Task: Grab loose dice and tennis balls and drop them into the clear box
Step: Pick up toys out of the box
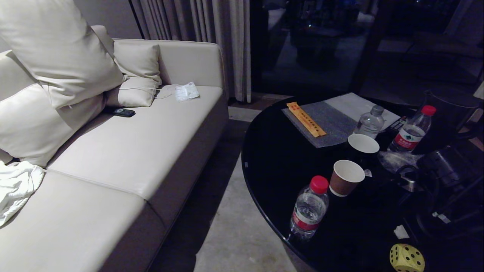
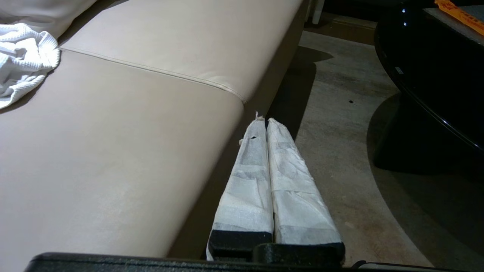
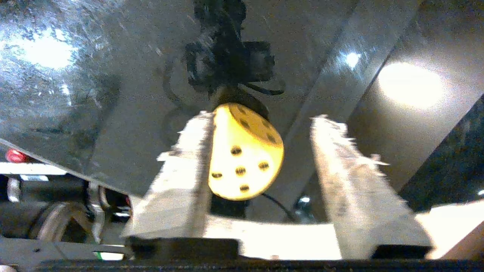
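A round black tabletop (image 1: 280,162) fills the right of the head view, crowded with clutter. Near its front stands a water bottle (image 1: 309,208) with a red cap, and just behind that a brown paper cup (image 1: 345,177) standing upright, mouth up. A second cup (image 1: 363,144) sits further back, then a capless bottle (image 1: 370,121) and another red-capped bottle (image 1: 413,130). A grey mat (image 1: 332,122) with an orange strip (image 1: 305,119) lies at the far side. Dark gear and cables crowd the right edge. To the left is a beige sofa (image 1: 124,158) with cushions, a white cloth (image 1: 15,187) and a phone (image 1: 123,112).

The yellow die (image 1: 407,258) sits at the tabletop's near edge, at the bottom right of the head view, well apart from the bottles. It is a rounded cube with dark pips; the face toward the right wrist camera shows five. Being a cube, it has no long axis; it looks tilted, one corner up.

The right tool (image 3: 261,151) has its padded fingers (image 3: 181,177) spread about halfway. The die (image 3: 244,151) lies beyond their tips, not yet between them, so it is not clamped.

The left tool (image 2: 266,128) is parked by the sofa's front edge above the floor, its white-wrapped fingers pressed together, empty.
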### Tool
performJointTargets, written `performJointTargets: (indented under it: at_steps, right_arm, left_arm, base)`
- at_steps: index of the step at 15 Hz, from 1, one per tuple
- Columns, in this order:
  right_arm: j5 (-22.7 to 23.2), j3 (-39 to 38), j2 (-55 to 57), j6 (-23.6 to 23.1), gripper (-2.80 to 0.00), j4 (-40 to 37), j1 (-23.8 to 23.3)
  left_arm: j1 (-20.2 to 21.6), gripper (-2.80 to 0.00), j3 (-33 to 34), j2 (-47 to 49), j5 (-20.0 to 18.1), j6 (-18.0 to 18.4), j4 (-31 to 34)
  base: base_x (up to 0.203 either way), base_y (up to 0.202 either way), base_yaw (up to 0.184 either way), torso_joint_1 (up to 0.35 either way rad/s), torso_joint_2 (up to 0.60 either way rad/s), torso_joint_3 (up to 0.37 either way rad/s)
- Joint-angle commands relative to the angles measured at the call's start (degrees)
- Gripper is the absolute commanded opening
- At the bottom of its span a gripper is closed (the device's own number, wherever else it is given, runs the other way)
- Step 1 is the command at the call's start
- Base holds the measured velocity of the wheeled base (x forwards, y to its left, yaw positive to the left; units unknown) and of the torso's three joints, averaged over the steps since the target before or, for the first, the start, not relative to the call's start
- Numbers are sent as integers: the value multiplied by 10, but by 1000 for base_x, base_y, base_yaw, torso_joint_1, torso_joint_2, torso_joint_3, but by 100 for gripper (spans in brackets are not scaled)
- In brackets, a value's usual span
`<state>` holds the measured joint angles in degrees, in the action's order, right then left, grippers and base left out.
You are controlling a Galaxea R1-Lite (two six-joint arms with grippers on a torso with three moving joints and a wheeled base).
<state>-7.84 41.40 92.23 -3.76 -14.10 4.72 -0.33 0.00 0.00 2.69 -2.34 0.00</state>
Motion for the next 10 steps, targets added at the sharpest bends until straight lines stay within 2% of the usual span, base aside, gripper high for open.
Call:
performJointTargets:
  at_steps: [1, 2, 4, 8, 9, 10]
  right_arm:
    - [-13, -28, -37, 17, 0, -1, -3]
    - [-31, -39, -41, 24, 0, -3, -3]
    - [-37, -56, -30, 30, 0, -13, -5]
    - [-37, -43, 33, 111, 0, -12, 5]
    - [-31, -32, 39, 135, 0, -12, 14]
    - [-2, -24, 40, 146, 0, -14, 18]
  left_arm:
    - [0, -280, 1, 1, 0, 0, 0]
    - [0, -280, 1, 1, 0, 0, 0]
    - [0, -280, 1, 1, 0, 0, 0]
    - [0, -280, 1, 1, 0, 0, 0]
    - [0, -280, 1, 1, 0, 0, 0]
    - [0, -280, 1, 1, 0, 0, 0]
  base:
    - [0, 0, 0, 0, 0, 0]
    - [0, 0, 0, 0, 0, 0]
    - [0, 0, 0, 0, 0, 0]
    - [0, 0, 0, 0, 0, 0]
    - [0, 0, 0, 0, 0, 0]
    - [0, 0, 0, 0, 0, 0]
